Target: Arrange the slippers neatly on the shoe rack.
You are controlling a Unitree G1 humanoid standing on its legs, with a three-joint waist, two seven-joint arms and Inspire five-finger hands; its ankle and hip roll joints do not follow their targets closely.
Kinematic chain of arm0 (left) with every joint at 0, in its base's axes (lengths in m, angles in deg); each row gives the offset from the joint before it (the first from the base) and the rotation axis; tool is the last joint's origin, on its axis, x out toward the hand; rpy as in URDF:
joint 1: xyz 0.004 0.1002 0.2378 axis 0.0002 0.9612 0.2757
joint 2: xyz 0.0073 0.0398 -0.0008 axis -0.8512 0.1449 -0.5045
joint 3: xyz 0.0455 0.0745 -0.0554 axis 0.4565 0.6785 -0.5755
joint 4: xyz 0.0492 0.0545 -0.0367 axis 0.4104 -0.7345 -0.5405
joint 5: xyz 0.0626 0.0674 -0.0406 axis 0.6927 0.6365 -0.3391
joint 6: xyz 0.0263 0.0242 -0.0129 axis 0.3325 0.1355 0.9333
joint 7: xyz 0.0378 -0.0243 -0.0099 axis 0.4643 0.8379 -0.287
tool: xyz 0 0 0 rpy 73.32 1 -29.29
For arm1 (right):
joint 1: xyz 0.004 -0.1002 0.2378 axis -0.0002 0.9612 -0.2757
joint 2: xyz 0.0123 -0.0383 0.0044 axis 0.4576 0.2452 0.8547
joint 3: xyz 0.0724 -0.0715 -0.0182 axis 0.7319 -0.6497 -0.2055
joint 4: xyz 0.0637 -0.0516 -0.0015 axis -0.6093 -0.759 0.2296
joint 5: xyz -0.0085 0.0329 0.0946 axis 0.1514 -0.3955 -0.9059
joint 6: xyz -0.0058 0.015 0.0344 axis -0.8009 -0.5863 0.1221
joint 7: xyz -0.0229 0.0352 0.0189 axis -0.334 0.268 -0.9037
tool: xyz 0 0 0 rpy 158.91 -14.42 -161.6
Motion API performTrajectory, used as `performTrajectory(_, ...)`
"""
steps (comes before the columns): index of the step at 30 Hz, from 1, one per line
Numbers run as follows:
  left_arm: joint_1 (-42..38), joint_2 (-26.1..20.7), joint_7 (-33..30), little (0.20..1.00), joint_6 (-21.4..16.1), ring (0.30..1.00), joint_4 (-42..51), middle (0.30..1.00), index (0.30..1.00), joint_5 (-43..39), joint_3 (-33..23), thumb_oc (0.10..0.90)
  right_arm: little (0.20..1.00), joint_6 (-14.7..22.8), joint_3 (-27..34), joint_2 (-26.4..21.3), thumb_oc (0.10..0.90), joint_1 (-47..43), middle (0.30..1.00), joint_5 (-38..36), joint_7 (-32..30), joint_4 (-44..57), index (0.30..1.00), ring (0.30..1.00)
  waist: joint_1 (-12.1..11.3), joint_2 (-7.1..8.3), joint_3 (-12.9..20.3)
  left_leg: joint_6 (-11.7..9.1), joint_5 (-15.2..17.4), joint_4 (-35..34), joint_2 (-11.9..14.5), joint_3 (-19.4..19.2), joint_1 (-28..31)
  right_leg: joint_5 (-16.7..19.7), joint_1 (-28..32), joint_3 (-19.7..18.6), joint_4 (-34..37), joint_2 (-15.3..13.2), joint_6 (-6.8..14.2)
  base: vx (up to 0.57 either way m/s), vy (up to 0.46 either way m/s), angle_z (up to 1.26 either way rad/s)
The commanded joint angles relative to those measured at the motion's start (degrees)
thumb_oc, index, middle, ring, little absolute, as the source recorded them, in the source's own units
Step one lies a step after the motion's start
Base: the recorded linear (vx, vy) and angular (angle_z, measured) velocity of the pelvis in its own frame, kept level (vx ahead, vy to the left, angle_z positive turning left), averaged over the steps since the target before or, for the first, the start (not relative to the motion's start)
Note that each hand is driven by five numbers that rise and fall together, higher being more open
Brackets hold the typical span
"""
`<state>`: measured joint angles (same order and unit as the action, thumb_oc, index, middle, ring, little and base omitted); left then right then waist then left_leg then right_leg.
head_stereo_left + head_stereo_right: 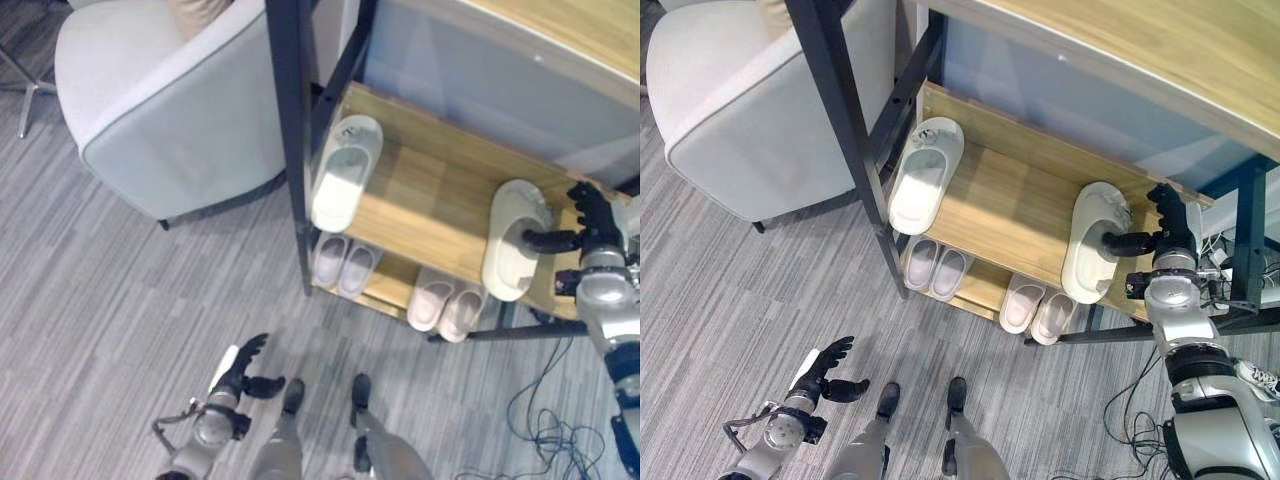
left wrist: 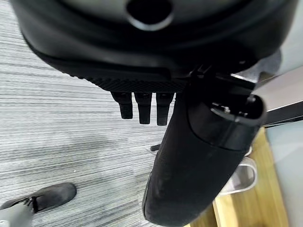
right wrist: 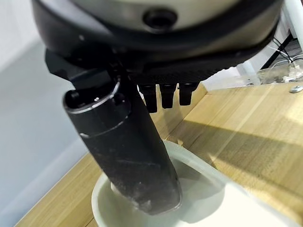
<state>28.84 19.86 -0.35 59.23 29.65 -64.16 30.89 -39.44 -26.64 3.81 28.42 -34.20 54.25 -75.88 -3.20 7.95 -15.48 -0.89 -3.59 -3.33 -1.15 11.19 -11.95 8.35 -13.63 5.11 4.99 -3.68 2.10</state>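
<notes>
Two pale slippers lie on the wooden upper shelf (image 1: 430,200) of the shoe rack. One slipper (image 1: 345,170) rests at the shelf's left end, toe toward the back. The other slipper (image 1: 512,240) lies at the right end, its heel past the front edge. My right hand (image 1: 592,225) is beside it on the right, fingers straight above the shelf, and its thumb (image 3: 128,151) presses into the slipper's footbed (image 3: 203,208). Down near the floor at the lower left, my left hand (image 1: 240,375) hangs open and holds nothing.
The lower shelf holds two pairs of small pale slippers (image 1: 345,265) (image 1: 447,303). A black rack post (image 1: 290,140) stands at the shelf's left end. A grey armchair (image 1: 170,110) sits left of the rack. A wooden tabletop (image 1: 590,30) overhangs at the upper right.
</notes>
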Motion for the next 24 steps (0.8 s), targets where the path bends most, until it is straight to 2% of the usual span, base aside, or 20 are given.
performTrajectory(1, -0.4, -0.7, -2.1, 0.900, -3.5, 0.900, 2.3, 0.900, 0.900, -1.4, 0.4, 0.800, 0.300, 4.0, 0.0, -4.7, 0.400, -3.8, 0.300, 0.9, -1.2, 5.5, 0.300, 0.300, -0.9, -0.29, 1.9, -0.7, 2.1, 0.0, 2.4, -3.3, -0.7, -7.0, 2.9, 1.6, -2.8, -2.2, 4.9, 0.00, 0.000, 0.00)
performTrajectory(6, -0.1, -0.7, -1.6, 0.900, -3.3, 0.900, 2.5, 0.900, 0.900, -0.3, -0.5, 0.800, 0.300, 7.0, 2.9, -4.8, 0.400, 3.2, 0.300, 1.3, 0.0, 17.1, 0.300, 0.300, -0.9, 0.22, 1.7, -0.4, 2.3, -0.2, 2.2, -3.1, -0.5, -7.2, 3.1, 2.3, -3.1, -2.8, 5.2, 0.00, 0.046, 0.01)
performTrajectory(14, -0.2, -1.1, -1.2, 0.900, -2.9, 0.900, 1.7, 0.900, 0.900, 1.1, -1.3, 0.800, 0.300, 7.6, 5.7, -2.6, 0.400, 6.6, 0.300, 5.0, -0.8, 30.7, 0.300, 0.300, -1.6, 1.49, 1.6, -0.2, 2.9, 0.4, 2.0, -2.9, -0.7, -7.2, 3.3, 2.8, -3.3, -3.1, 5.6, 0.00, 0.004, 0.01)
performTrajectory(21, -1.1, -1.8, -1.3, 0.900, -2.7, 0.900, 1.3, 0.900, 0.900, 1.1, -0.5, 0.800, 0.300, 5.5, 2.9, -0.1, 0.400, -2.2, 0.300, 8.8, -4.3, 30.3, 0.300, 0.300, -2.7, 1.92, 1.1, 0.2, 3.1, 0.8, 1.7, -2.7, -1.3, -6.9, 2.9, 2.8, -3.3, -3.3, 5.7, 0.00, 0.007, 0.01)
performTrajectory(24, -2.4, -2.2, -1.7, 0.900, -2.9, 0.900, 0.0, 0.900, 0.900, 0.5, 1.1, 0.800, 0.300, 5.3, -0.9, 3.0, 0.400, -12.3, 0.300, 6.0, -7.1, 21.5, 0.300, 0.300, -3.6, 2.12, 0.5, 0.4, 3.1, 1.2, 1.3, -2.7, -2.2, -6.4, 2.5, 2.6, -3.2, -3.3, 5.7, -0.01, 0.043, 0.15)
